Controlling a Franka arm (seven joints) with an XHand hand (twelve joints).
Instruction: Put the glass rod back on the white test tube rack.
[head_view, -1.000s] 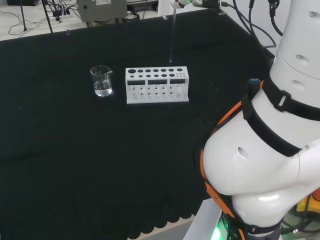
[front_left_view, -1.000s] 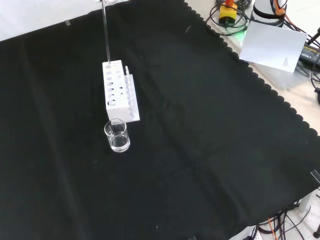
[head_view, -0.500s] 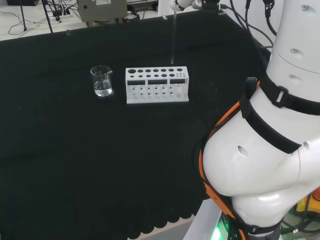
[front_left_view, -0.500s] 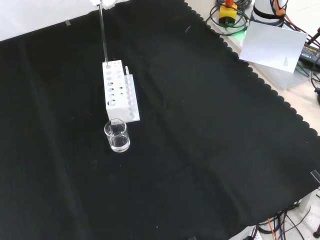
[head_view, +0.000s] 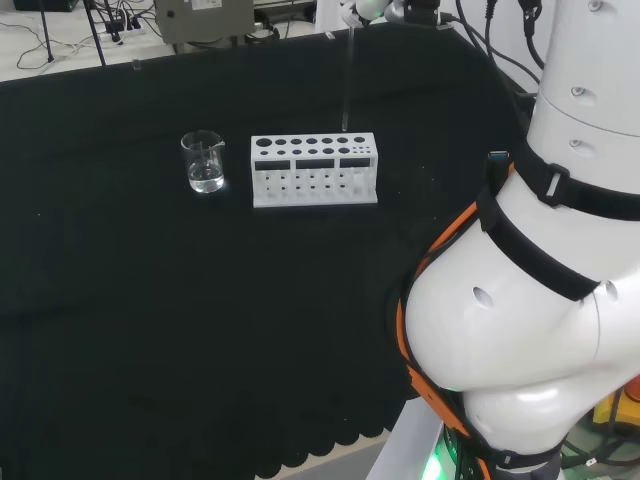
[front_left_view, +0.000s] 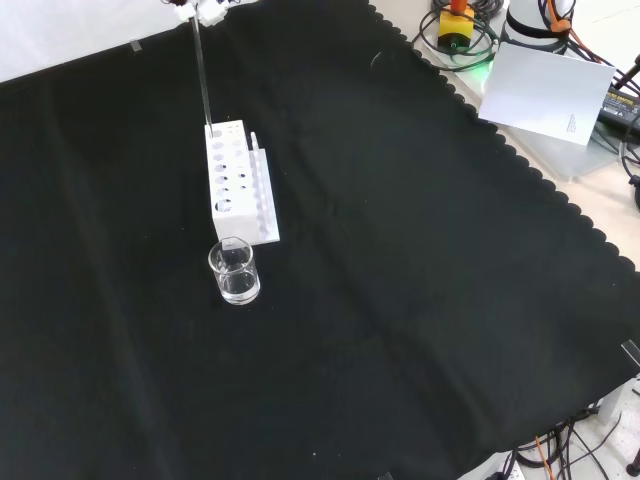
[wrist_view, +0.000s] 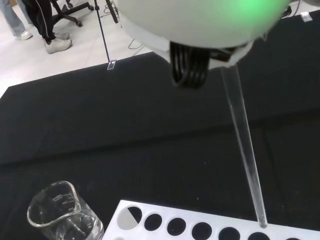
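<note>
Glass rod (front_left_view: 203, 75): hanging near-upright below the robot hand (front_left_view: 208, 10), tip sitting at an end hole of the white test tube rack (front_left_view: 236, 180)
Robot hand: finger state — cannot tell
Beaker (front_left_view: 234, 271): standing just beside rack, printed marks unreadable

head behind, front opposite, wrist close

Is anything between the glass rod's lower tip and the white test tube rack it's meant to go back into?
Nothing visible. The glass rod hangs near upright from the robot hand, its tip at a hole near one end of the white test tube rack. The beaker stands off the rack's other end.
</note>
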